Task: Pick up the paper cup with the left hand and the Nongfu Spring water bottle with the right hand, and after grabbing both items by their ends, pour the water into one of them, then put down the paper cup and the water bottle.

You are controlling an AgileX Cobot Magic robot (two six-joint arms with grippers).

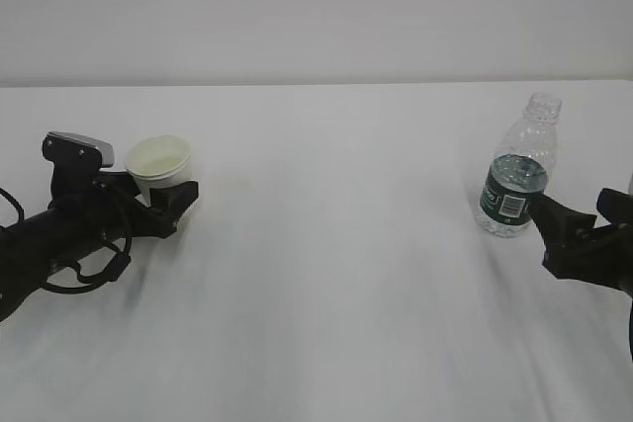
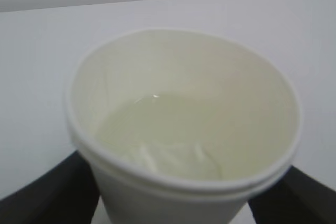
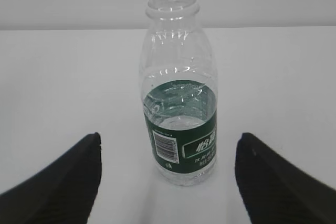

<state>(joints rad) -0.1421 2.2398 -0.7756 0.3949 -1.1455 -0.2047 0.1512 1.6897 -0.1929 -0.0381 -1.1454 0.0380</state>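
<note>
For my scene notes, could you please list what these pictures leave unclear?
- Left wrist view: the paper cup base is cut off by the bottom edge.
- Exterior view: the right hand runs off the right edge.
- Right wrist view: the water bottle label text is too small to read.

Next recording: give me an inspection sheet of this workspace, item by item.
Surface: white table, bare between the two arms.
Paper cup: upright on the left, water inside.
Water bottle: upright on the right, uncapped, partly full.
Clutter: nothing seen.
Left gripper: fingers either side of the cup; contact cannot be told.
Right gripper: open, fingers clear of the bottle, which stands just ahead of them.
Cables: black cable looping at the left arm.
Surroundings: plain pale wall.
</note>
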